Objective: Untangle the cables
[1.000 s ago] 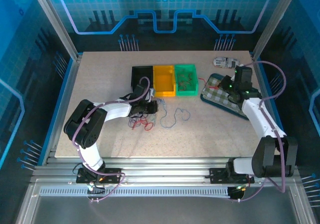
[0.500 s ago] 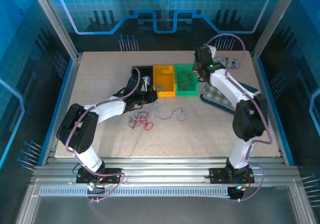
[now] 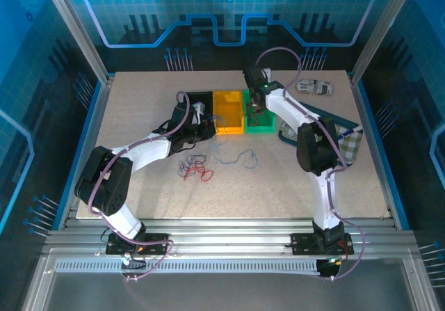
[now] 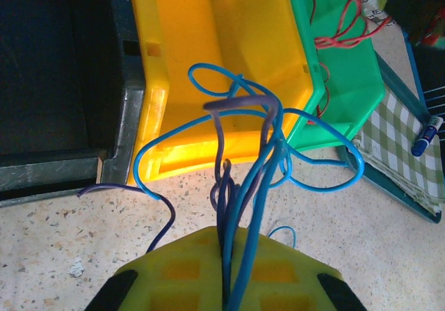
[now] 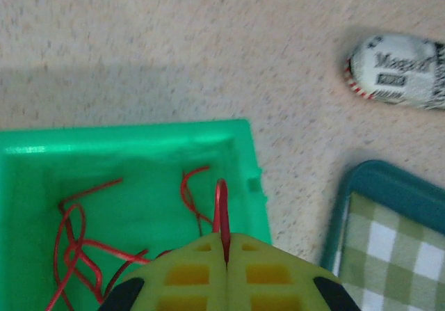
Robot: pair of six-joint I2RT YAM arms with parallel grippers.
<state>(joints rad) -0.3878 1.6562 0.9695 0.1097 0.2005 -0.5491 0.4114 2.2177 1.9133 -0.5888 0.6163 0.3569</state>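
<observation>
My left gripper [image 3: 208,131] is shut on a bundle of blue and purple cables [image 4: 243,158] that loop up in front of the yellow bin [image 4: 208,60]. A blue cable [image 3: 240,159] trails from there across the table. A red and purple clump [image 3: 197,168] lies on the table below the left gripper. My right gripper [image 3: 256,106] hangs over the green bin [image 5: 139,179], shut on a red cable [image 5: 221,210]. More red cable [image 5: 76,245] lies inside that bin. In the wrist views, the left gripper [image 4: 233,245] and the right gripper [image 5: 225,245] both have their jaws pressed together on wire.
A black bin [image 3: 195,101], the yellow bin [image 3: 228,113] and the green bin [image 3: 265,124] stand in a row at the back. A teal tray with checked cloth [image 3: 348,140] lies to the right, with a pen on it. A white packet [image 5: 396,71] lies behind the tray.
The right arm swung left from over the tray to above the green bin. The left gripper moved back toward the bins, drawing the blue cable with it.
</observation>
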